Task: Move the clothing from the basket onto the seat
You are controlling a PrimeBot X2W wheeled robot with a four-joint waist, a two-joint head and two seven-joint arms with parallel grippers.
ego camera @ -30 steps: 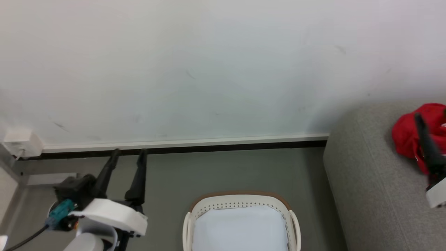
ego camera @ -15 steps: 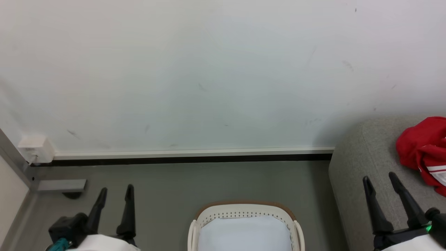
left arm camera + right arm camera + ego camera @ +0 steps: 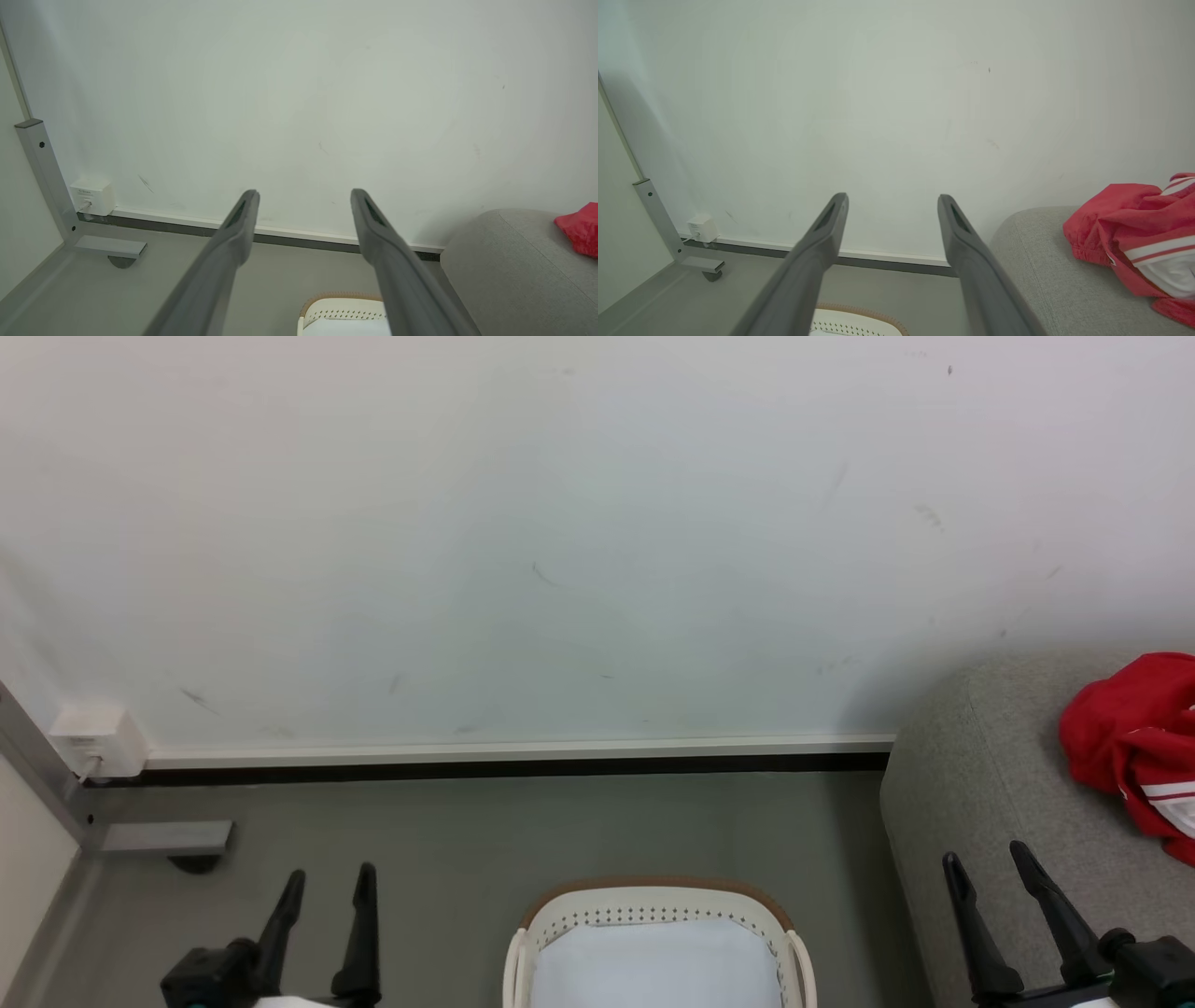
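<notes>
The red clothing (image 3: 1134, 742) with white striped trim lies bunched on the grey seat (image 3: 990, 803) at the right edge; the right wrist view has the clothing (image 3: 1134, 233) on the seat (image 3: 1041, 261) too. The cream basket (image 3: 653, 907) with a brown rim stands on the floor at bottom centre, a pale white sheet (image 3: 653, 966) inside it. My left gripper (image 3: 331, 877) is open at the lower left, left of the basket. My right gripper (image 3: 985, 854) is open at the lower right, over the seat's near corner, empty.
A white wall with a baseboard (image 3: 513, 756) runs behind the basket. A grey metal frame leg (image 3: 159, 838) and a white wall box (image 3: 98, 739) sit at the left. Grey floor (image 3: 560, 821) lies between wall and basket.
My right gripper drew back from the red clothing on the seat to the lower right, empty. My left gripper lowered toward the bottom edge. The camera view shifted slightly.
</notes>
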